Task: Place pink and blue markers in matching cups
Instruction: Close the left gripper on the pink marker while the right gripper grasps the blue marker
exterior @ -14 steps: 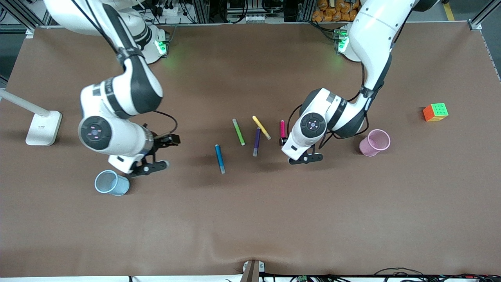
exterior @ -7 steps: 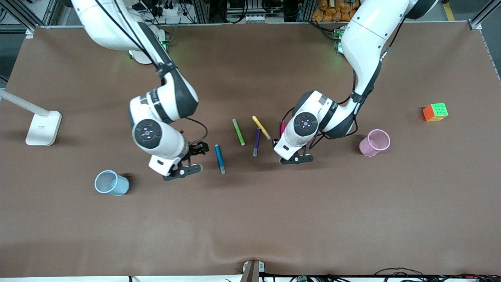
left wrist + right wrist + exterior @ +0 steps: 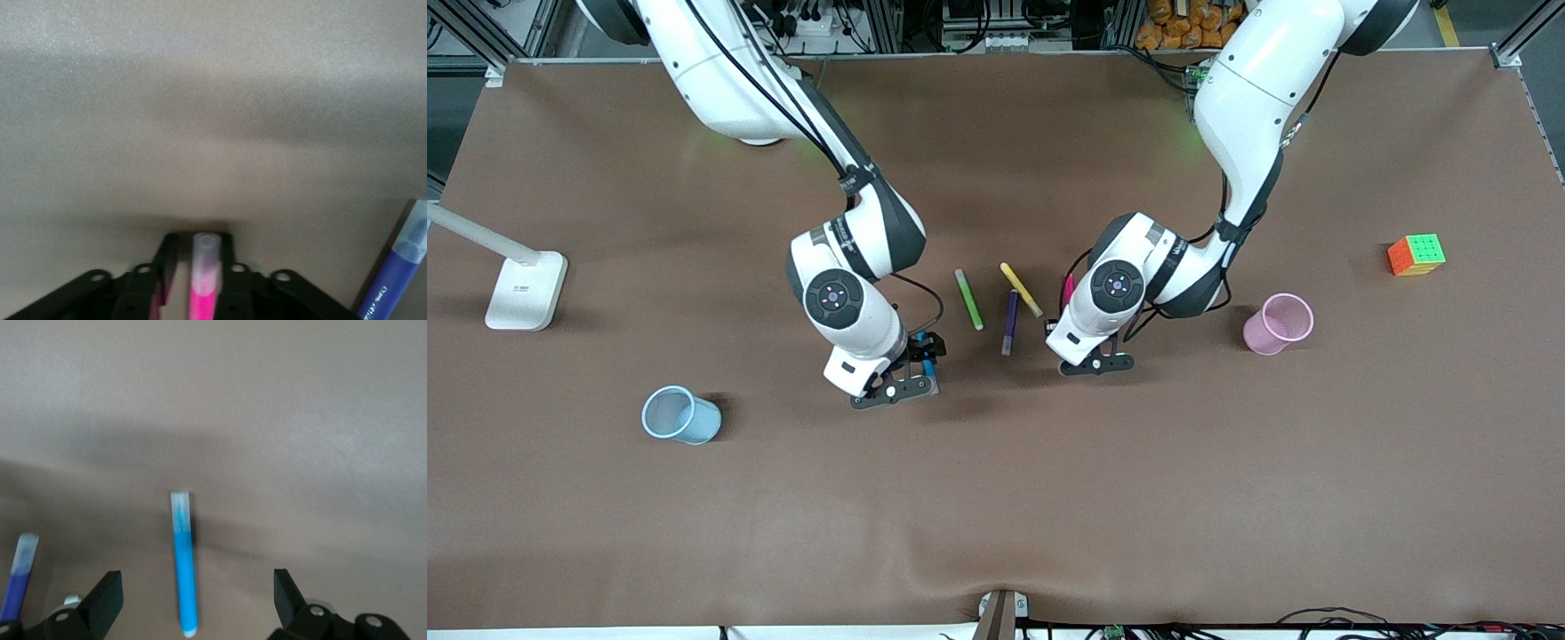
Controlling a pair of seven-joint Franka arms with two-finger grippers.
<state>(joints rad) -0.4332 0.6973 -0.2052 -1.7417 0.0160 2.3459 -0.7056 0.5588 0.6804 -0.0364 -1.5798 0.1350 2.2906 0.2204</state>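
The pink marker [image 3: 1067,289] lies on the brown table, mostly hidden under my left arm's hand. My left gripper [image 3: 1072,345] is down on it; in the left wrist view the left gripper [image 3: 199,243] is closing on the pink marker [image 3: 203,293], whose pale end sticks out past the fingertips. The blue marker [image 3: 927,364] lies under my right gripper [image 3: 914,366]. In the right wrist view the right gripper [image 3: 197,587] stands open and astride the blue marker [image 3: 185,580], not touching it. The pink cup [image 3: 1279,323] stands toward the left arm's end. The blue cup [image 3: 680,415] stands toward the right arm's end.
Green marker [image 3: 968,300], yellow marker [image 3: 1021,289] and purple marker [image 3: 1009,322] lie between the two grippers. A colour cube [image 3: 1416,254] sits past the pink cup. A white lamp base [image 3: 525,289] stands at the right arm's end.
My right arm swung from beside the blue cup to over the blue marker, still open. My left gripper shifted slightly toward the purple marker and closed in on the pink marker.
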